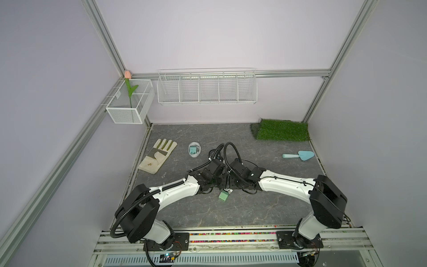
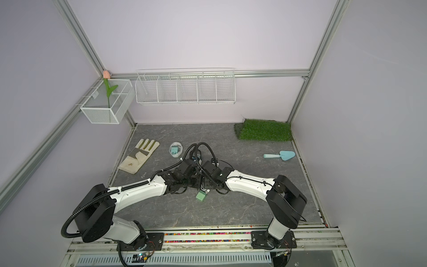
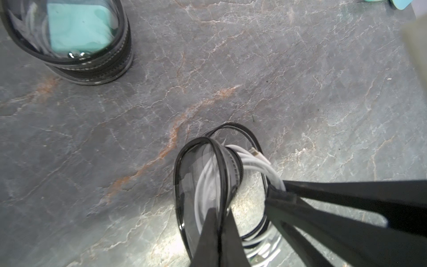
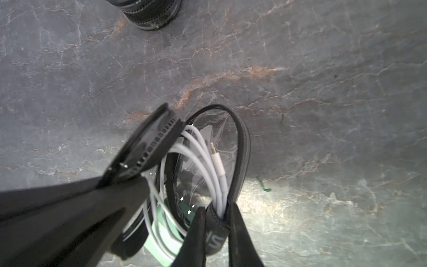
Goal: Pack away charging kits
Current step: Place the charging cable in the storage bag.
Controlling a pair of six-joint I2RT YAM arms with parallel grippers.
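Observation:
A clear round case with a black zip rim [image 3: 176,175] hangs open between my two grippers above the grey floor. In the left wrist view my left gripper [image 3: 220,211] is shut on the edge of one half of it. The right wrist view shows my right gripper [image 4: 217,208] shut on the coiled white cable [image 4: 208,157] at its black strap, against the case's other half [image 4: 240,138]. A mint-green charger block [image 1: 224,196] shows just under the grippers; it shows again in a top view [image 2: 201,196] and behind the cable loops [image 4: 159,240]. Whether it sits inside the case I cannot tell.
A second black-rimmed case [image 3: 104,69] holds a teal charger [image 3: 76,30]. A white-rimmed case [image 1: 194,149] with a teal charger lies behind the arms. A work glove [image 1: 158,156] lies left, a light-blue trowel [image 1: 300,155] right, a grass mat [image 1: 283,130] at back right. Wire baskets [image 1: 206,89] hang on the back wall.

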